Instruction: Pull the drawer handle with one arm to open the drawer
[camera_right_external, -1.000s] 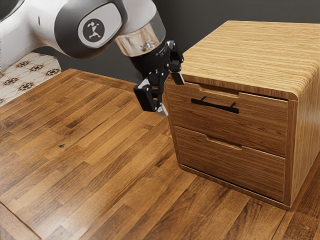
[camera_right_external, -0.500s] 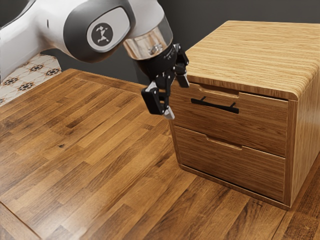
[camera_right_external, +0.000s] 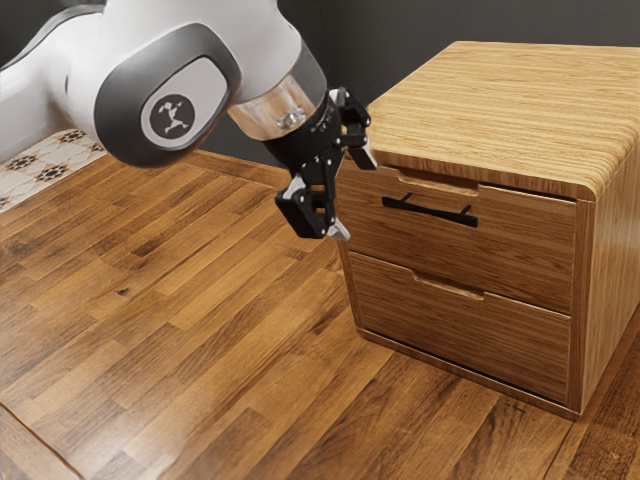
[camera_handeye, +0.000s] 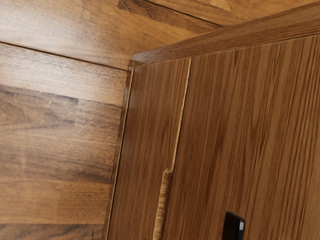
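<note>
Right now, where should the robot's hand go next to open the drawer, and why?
Probably a small slide toward the exterior view's right, along the front of the top drawer. The gripper hangs open by the front corner of the cabinet, and the black handle sits further along, untouched. It likely needs to straddle that bar before any pull.

Exterior cam's sitting beside the arm (camera_right_external: 170, 80), looking down from mid-range, cabinet (camera_right_external: 520, 110) at the view's 3 o'clock. Wrist cam's hovering close, facing the top drawer (camera_handeye: 250, 150). Both are catching that drawer and the tabletop (camera_right_external: 200, 300).
</note>
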